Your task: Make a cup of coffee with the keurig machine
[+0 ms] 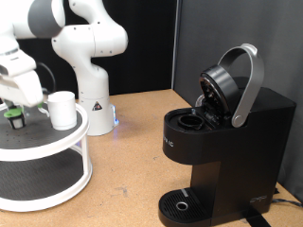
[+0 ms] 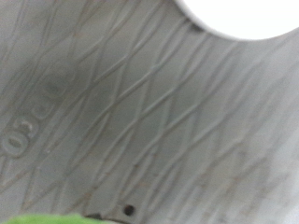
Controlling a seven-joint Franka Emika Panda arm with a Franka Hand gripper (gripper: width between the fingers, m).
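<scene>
The keurig machine [image 1: 222,142] stands at the exterior view's right with its silver-handled lid [image 1: 241,80] raised and the pod chamber [image 1: 194,120] open. The white cup [image 1: 62,109] stands on the top shelf of a round two-tier stand [image 1: 43,142] at the left. My gripper [image 1: 14,106] hangs low over that shelf, just left of the cup, right above a small dark green-topped pod [image 1: 13,117]. In the wrist view the fingers do not show; I see the shelf's grey textured mat [image 2: 140,112], the cup's white edge [image 2: 234,11] and a sliver of green [image 2: 51,219].
The white robot base [image 1: 90,90] stands behind the stand, with a blue light near its foot. The wooden table [image 1: 133,161] lies between the stand and the machine. The machine's round drip base [image 1: 182,203] holds nothing.
</scene>
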